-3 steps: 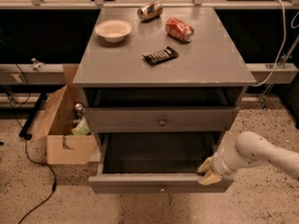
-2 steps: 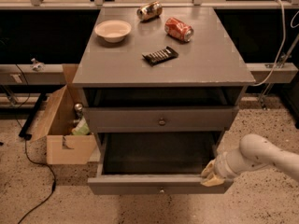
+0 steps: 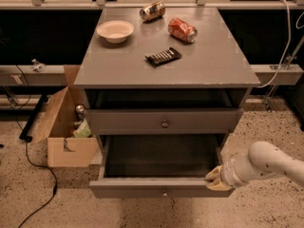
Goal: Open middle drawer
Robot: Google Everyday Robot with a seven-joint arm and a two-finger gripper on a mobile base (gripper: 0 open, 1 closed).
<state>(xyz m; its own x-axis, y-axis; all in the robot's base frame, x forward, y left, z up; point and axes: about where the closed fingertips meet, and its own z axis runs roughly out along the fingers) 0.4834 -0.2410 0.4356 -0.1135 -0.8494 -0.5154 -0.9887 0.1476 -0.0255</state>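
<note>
Pincer at right front corner of the middle drawer, arm cropped at the right edge.

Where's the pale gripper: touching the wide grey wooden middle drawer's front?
Cannot tell. In the camera view the gripper overlaps the middle drawer's right front corner; no gap shows, nor plain contact.

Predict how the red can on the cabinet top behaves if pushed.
Red can lies on its side, so it likely rolls; it looks dented, so probably light and wobbly. Gripper sits well below, at the open middle drawer's right front corner.
</note>
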